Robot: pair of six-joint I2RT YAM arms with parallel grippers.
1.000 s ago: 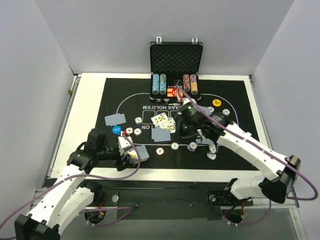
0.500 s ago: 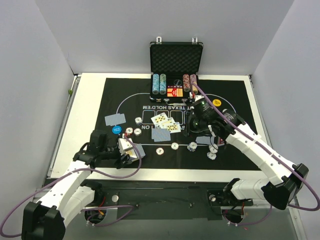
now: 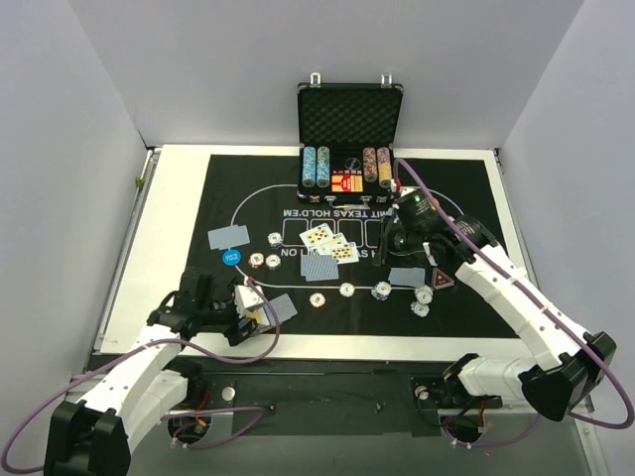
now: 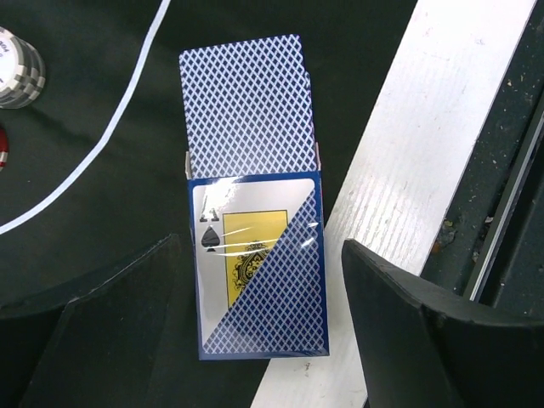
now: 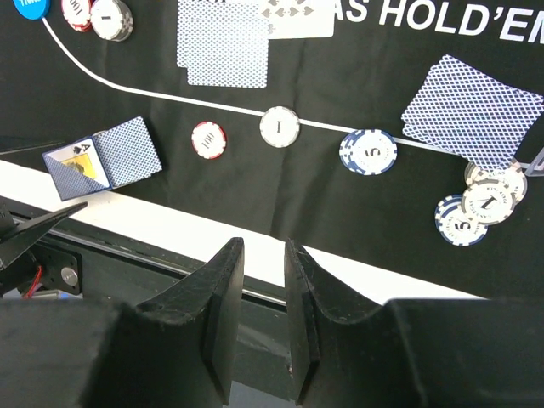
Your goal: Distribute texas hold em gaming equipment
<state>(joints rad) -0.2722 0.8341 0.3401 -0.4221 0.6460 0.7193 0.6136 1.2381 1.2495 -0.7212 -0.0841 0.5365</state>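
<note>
Two white robot arms work over a black felt mat [image 3: 218, 188] printed for Texas hold'em. At the near left, the left gripper [image 4: 261, 246] has its jaws apart, one on each side of a blue card box with a clear window [image 4: 259, 289], touching neither side. The box lies flat, partly on the mat and partly on the white table border [image 4: 442, 110], with blue-backed playing cards [image 4: 246, 106] sticking out of its far end. The right gripper [image 5: 262, 251] hovers above the right half of the mat, jaws only narrowly apart and holding nothing. Striped-edge poker chips [image 5: 368, 150] and loose face-down cards [image 5: 472, 109] lie scattered along the white line (a round blue disc [image 3: 231, 257] sits further left). From where I stand, the step in hand looks like letting go of the box and drawing the gripper away. To do it well, keep the jaws open and lift clear of the box's long sides, without nudging it nearer the table's edge, so the protruding cards stay squared.
</note>
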